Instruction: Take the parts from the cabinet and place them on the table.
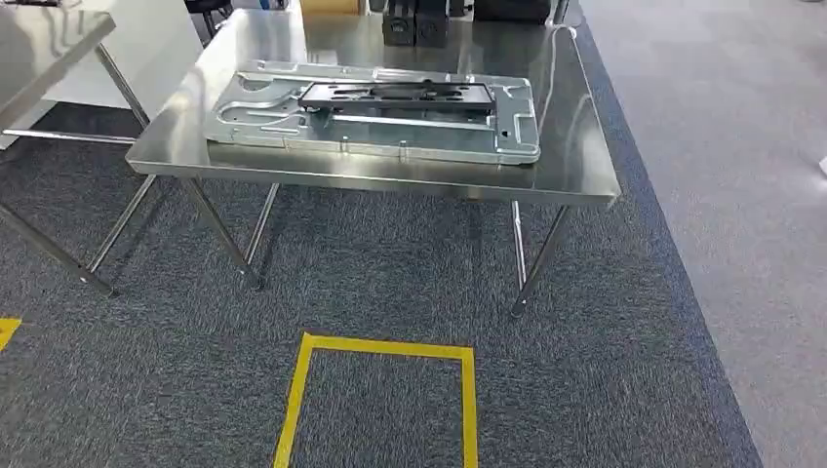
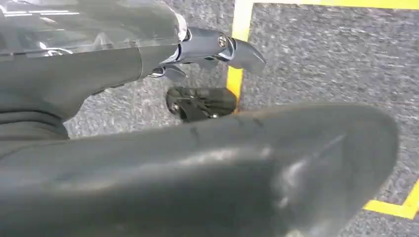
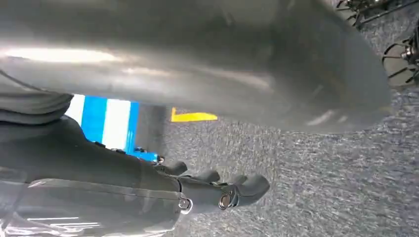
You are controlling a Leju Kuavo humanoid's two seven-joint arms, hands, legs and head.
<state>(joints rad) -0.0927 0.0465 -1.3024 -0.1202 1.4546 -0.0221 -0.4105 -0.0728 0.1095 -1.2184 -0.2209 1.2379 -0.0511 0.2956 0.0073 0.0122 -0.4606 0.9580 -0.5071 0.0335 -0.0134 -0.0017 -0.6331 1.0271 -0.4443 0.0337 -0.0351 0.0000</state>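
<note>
A large silver sheet-metal part (image 1: 371, 132) lies flat on the steel table (image 1: 575, 171) ahead of me. On top of it rests a black slotted bracket (image 1: 395, 95). My left hand (image 2: 89, 84) hangs over the carpet with nothing in it, its fingers (image 2: 232, 49) held apart from the thick thumb. My right hand (image 3: 99, 163) hangs the same way, its fingers (image 3: 237, 190) slightly curled and apart from the thumb, and it holds nothing.
A yellow tape square (image 1: 385, 346) marks the grey carpet before the table. A second steel table (image 1: 49, 39) stands at the left. Black boxes (image 1: 414, 24) and a white cable (image 1: 556, 58) sit at the table's far edge.
</note>
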